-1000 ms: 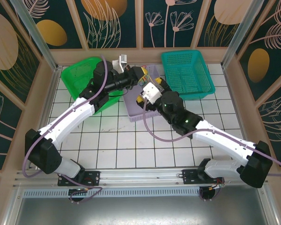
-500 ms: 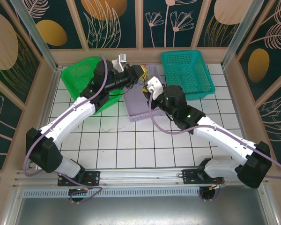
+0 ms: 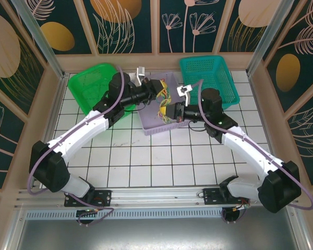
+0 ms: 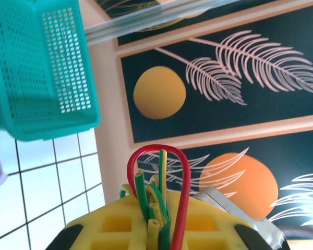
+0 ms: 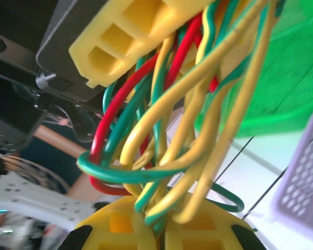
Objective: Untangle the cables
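Right pincer (image 5: 156, 232) is clamped down hard on the cables (image 5: 167, 130), jaws all but together, with yellow, green and red strands squeezed between its yellow fingers (image 5: 109, 229). Left pincer (image 4: 159, 232) has the other end, jaws nipped tight on a few strands, a red loop and green and yellow stubs poking up out of the grip. So both ends are held, and the bunch hangs in the air between the two, just above the purple basket (image 3: 151, 127) in the middle of the table (image 3: 146, 161). How far along? Early, I'd say: in the right wrist view it's one knot, a green strand hooped right round the yellows and reds, nothing pulled free. The grips are made; the pulling apart and sorting is all to come. Green basket (image 3: 83, 86) sits to the left, teal basket (image 3: 227, 83) to the right; whether either holds a strand is too fine to tell from above.
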Controlling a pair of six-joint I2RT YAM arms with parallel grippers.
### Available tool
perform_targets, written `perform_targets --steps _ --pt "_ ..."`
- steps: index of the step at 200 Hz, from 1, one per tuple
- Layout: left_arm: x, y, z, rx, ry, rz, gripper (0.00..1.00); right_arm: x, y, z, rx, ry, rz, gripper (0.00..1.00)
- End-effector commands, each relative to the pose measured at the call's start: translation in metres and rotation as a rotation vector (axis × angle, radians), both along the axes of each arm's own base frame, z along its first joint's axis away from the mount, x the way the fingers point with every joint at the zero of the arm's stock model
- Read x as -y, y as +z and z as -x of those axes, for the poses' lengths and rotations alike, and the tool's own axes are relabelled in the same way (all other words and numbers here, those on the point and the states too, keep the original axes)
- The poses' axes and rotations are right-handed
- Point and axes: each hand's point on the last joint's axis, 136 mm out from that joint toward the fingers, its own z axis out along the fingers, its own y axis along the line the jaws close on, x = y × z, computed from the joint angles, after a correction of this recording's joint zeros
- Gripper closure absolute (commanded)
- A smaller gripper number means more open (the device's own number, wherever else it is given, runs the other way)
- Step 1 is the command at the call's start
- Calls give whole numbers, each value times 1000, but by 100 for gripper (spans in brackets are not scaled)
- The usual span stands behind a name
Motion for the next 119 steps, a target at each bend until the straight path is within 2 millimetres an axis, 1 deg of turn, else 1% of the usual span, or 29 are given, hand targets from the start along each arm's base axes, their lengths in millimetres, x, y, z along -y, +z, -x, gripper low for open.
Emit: perform_targets --steps 1,8,17,35,47,54,62,73,84,94,104,119 --pt "-37 117 5 405 99 221 100 -1 -49 50 -581 186 -11 100" --pt "-39 120 7 429 95 233 100 -1 -54 54 -631 194 -17 100" --pt "-40 122 11 452 91 249 100 0 -55 58 -667 209 -29 100" --pt "-43 131 18 518 78 271 100 0 -57 63 -686 230 -21 100" --pt "-43 132 22 548 69 258 100 1 -61 62 -679 220 13 100" --pt "-42 129 21 542 68 242 100 2 -64 59 -658 197 44 100" --pt "-40 122 19 515 66 223 100 2 -64 53 -592 163 100 100" --pt "-37 112 16 470 56 197 100 3 -60 44 -487 117 177 100" --pt "-36 99 14 409 58 177 100 6 -54 31 -390 65 237 100" --pt "-37 87 14 352 63 157 100 7 -47 22 -312 41 268 100" --pt "-38 74 14 299 68 126 79 9 -39 12 -236 8 283 100" --pt "-41 65 17 257 70 85 57 9 -28 1 -139 -14 302 100"
